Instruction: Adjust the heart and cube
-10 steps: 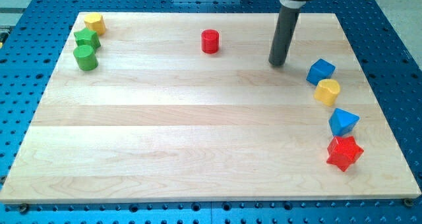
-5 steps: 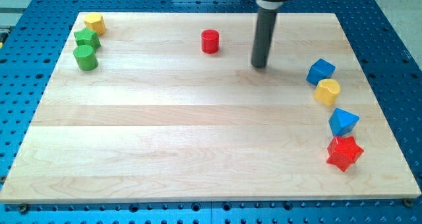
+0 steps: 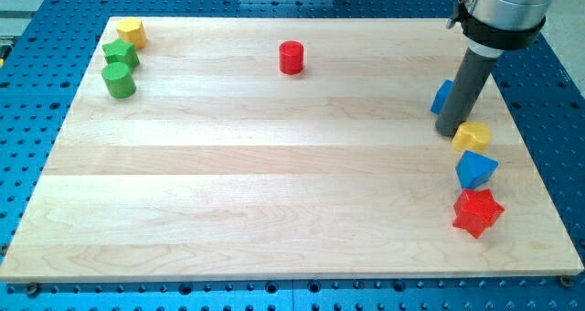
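Observation:
My tip (image 3: 450, 130) rests on the board at the view's right. It touches the left side of the yellow heart (image 3: 473, 135). The blue cube (image 3: 440, 98) sits just behind the rod, which hides most of it; only its left edge shows. Whether the rod touches the cube cannot be told.
A second blue block (image 3: 475, 169) and a red star (image 3: 477, 212) lie below the heart. A red cylinder (image 3: 291, 57) stands at the top middle. A yellow block (image 3: 132, 31), a green block (image 3: 120, 53) and a green cylinder (image 3: 118, 80) cluster at the top left of the wooden board (image 3: 256, 183).
The rod swung from the top middle to the right, in front of the blue cube. The yellow heart shifted a little to the right and down.

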Action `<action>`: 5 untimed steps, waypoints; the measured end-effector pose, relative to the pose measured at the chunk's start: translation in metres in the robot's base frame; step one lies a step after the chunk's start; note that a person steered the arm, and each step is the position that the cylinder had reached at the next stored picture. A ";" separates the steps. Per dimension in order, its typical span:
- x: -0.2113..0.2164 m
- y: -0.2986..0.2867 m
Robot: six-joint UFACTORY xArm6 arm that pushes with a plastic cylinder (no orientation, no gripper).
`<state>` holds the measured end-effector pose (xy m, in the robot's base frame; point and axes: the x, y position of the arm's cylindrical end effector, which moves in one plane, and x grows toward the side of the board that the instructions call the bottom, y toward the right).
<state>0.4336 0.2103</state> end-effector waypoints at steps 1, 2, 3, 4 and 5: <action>-0.002 -0.030; -0.006 -0.061; -0.015 -0.068; -0.019 -0.073; -0.026 -0.073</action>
<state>0.4076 0.1369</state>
